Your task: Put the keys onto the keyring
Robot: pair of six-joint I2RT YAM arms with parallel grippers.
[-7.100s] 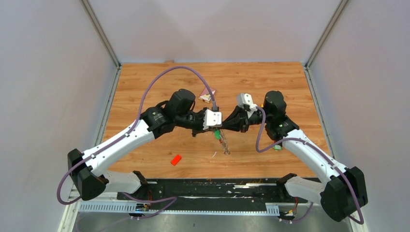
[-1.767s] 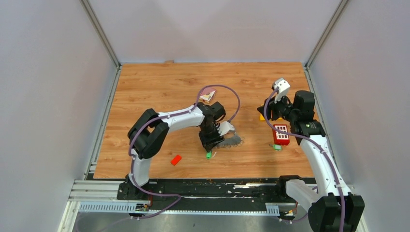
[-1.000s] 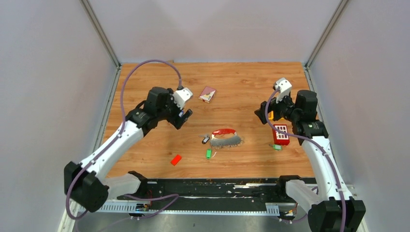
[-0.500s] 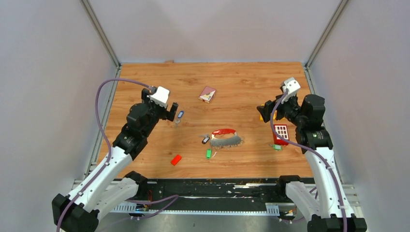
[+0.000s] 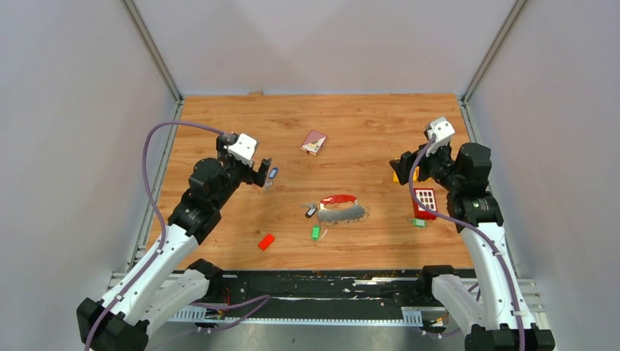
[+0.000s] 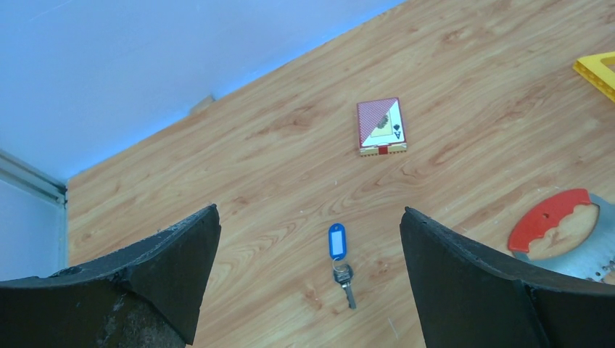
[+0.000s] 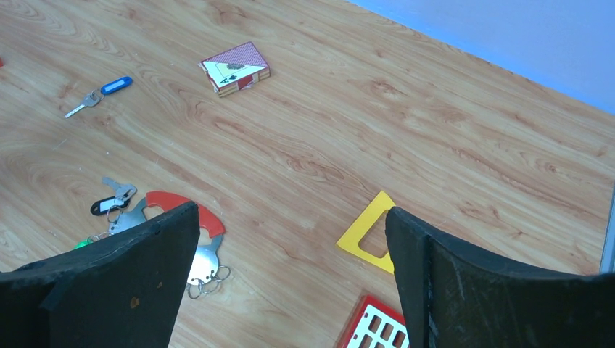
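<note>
Two grippers, and both are spread wide with nothing in them. The left gripper (image 5: 260,171) hangs over the left-middle of the wooden table (image 5: 365,121). Its wrist view looks down between the two fingers (image 6: 170,268) at the blue-tagged key (image 6: 338,246), which lies flat on the wood just to the right of the gripper from above. The right gripper (image 5: 399,165) is up over the right side, above a yellow frame (image 7: 368,232) and the red block with white buttons (image 5: 425,203).

The keyring (image 5: 341,208) sits about mid-table, between the two arms and well apart from both, with the red curved strap on the far side and the grey jagged strip on the near side. The black-tagged key (image 5: 311,212) is right up against its left end. Honestly I can't tell if it's actually on the ring or just touching. The green-tagged key (image 5: 316,232) lies a bit nearer than the bunch, its ring touching it.

Other stuff: a card box (image 5: 314,142) toward the far side and a small orange-red block (image 5: 266,242) near-left.
</note>
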